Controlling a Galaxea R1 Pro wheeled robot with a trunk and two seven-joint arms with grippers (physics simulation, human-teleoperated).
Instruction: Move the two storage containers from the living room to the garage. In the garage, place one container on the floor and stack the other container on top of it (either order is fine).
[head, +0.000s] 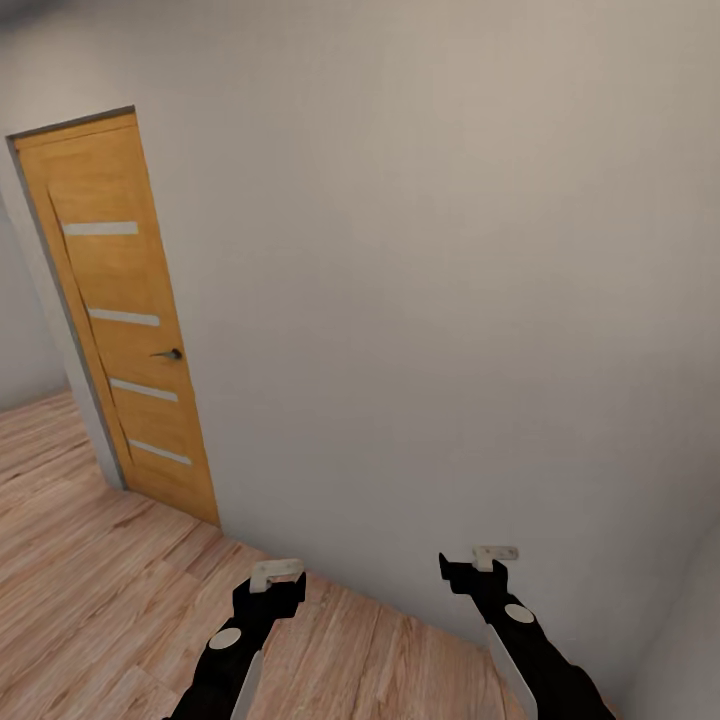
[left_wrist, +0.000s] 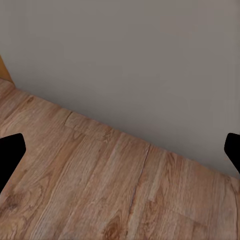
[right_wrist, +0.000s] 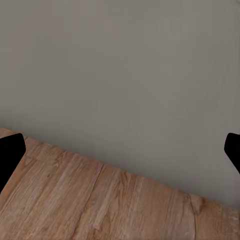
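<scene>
The left gripper (head: 277, 578) is spread wide with nothing between its fingers; in its wrist view the two dark fingertips (left_wrist: 10, 155) sit at opposite edges of the picture with bare wood floor between them. The right gripper (head: 478, 562) is likewise released and empty, its fingertips (right_wrist: 9, 157) far apart in its own wrist view. Both black arms reach forward side by side, hanging above the light wood-plank flooring (head: 110, 590) just short of the plain grey-white wall (head: 430, 300). The right gripper is closer to the wall's base than the left one.

The wall meets the flooring in a straight line that runs diagonally before both grippers. Set into this wall, well to the left of the left gripper, stands a closed honey-coloured wooden door (head: 125, 320) with four pale horizontal strips and a dark lever handle (head: 170, 354) on its edge nearest the grippers. No rust-red container appears in these pictures.
</scene>
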